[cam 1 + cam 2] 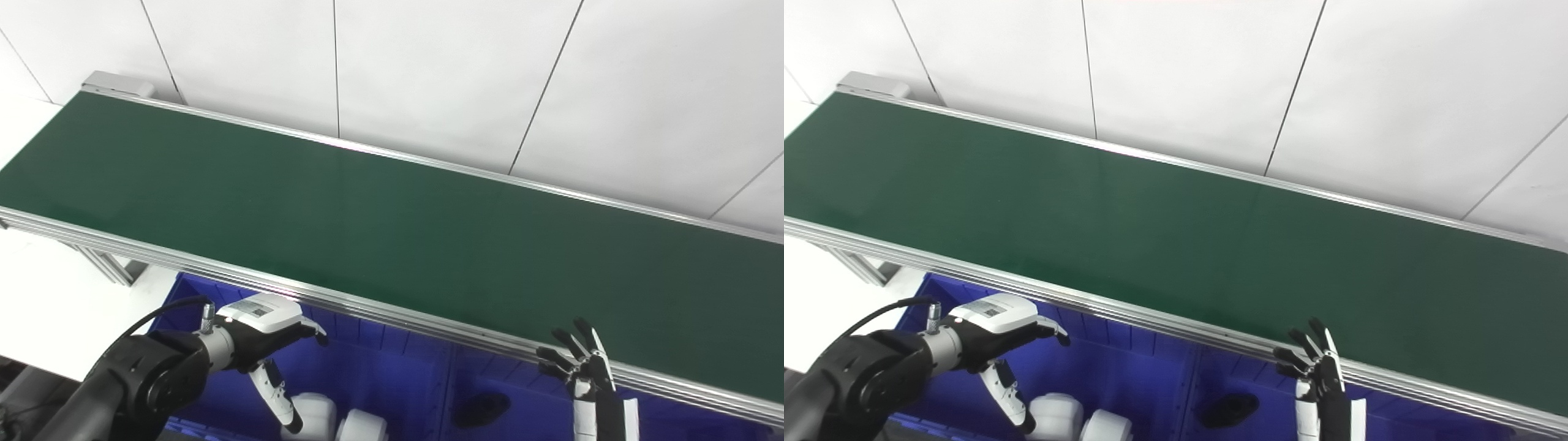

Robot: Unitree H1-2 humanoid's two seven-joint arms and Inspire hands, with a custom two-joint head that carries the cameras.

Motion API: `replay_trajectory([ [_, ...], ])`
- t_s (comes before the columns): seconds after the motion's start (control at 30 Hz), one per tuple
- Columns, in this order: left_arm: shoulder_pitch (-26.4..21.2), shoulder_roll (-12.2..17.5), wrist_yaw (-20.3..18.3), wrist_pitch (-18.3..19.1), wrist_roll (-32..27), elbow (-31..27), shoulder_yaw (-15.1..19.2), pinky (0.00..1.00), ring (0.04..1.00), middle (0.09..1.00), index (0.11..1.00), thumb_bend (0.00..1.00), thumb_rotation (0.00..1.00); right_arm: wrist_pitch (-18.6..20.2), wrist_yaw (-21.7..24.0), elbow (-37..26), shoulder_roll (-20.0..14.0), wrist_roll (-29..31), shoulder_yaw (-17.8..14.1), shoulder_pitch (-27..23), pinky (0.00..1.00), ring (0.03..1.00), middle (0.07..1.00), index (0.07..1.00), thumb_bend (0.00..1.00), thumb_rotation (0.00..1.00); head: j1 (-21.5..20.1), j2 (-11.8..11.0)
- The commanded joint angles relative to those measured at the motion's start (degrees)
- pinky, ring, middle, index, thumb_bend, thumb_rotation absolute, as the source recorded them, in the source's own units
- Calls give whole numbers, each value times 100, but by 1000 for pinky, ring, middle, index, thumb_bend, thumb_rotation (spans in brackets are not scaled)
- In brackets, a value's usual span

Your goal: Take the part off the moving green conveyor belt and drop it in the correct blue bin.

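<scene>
The green conveyor belt (pixel 380 226) runs from the upper left to the right, and no part shows on it. My left hand (pixel 269 334) is open and empty over the left blue bin (pixel 380 361), just below the belt's front rail. Two white rounded parts (pixel 337 419) lie in that bin under the hand. My right hand (pixel 579 361) is open with its fingers spread upward, beside the front rail and over the right blue bin (pixel 527 386). A black part (pixel 481 409) lies in the right bin.
The belt's aluminium front rail (pixel 392 315) runs between my hands and the belt surface. A white tiled wall (pixel 429 73) stands behind the belt. A conveyor leg (pixel 104 266) and a white surface (pixel 55 312) are at the left.
</scene>
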Motion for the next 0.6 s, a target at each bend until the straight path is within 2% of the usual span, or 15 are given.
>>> replay_trajectory([
  [0.0, -64, -2, 367, -81, -245, -109, 172, 772, 858, 879, 830, 869, 412, 11, 23, -189, 38, -22, 28, 7, 639, 701, 819, 923, 677, 1000, 3, 8],
  [0.07, 11, -84, 609, -111, -487, -150, 276, 741, 850, 874, 840, 859, 403, -1, 17, -190, 40, -67, 40, 11, 636, 702, 819, 927, 668, 1000, -24, 11],
  [0.27, 430, -491, 1731, -544, -1612, -189, 642, 677, 828, 867, 844, 856, 365, 26, -21, -199, 130, -143, 93, 26, 636, 703, 813, 924, 669, 1000, -303, 32],
  [0.37, 700, -834, 2097, -503, -2257, -317, 813, 689, 842, 893, 881, 824, 416, 35, -58, -207, 204, -239, 131, 35, 625, 700, 809, 921, 671, 1000, -492, 52],
  [0.4, 854, -1081, 2261, -413, -2541, -425, 879, 691, 845, 897, 886, 818, 424, 43, -64, -207, 231, -271, 149, 36, 624, 700, 808, 920, 673, 1000, -601, 61],
  [0.47, 1091, -1509, 2490, -208, -3107, -571, 990, 731, 875, 929, 926, 790, 487, 52, -63, -207, 270, -314, 175, 37, 619, 701, 808, 921, 690, 1000, -692, 73],
  [0.5, 1180, -1679, 2569, -104, -3377, -618, 1036, 815, 924, 964, 952, 768, 498, 55, -61, -208, 286, -330, 184, 37, 619, 701, 809, 920, 699, 1000, -707, 76],
  [0.53, 1311, -1936, 2643, 112, -3772, -680, 1059, 845, 941, 977, 961, 761, 502, 24, -68, -190, 305, -357, 195, 32, 619, 702, 809, 920, 702, 1000, -769, 85],
  [0.57, 1401, -2107, 2696, 267, -4045, -726, 1070, 933, 976, 991, 984, 747, 546, 0, -72, -177, 319, -376, 201, 28, 616, 700, 807, 918, 707, 1000, -769, 85],
])
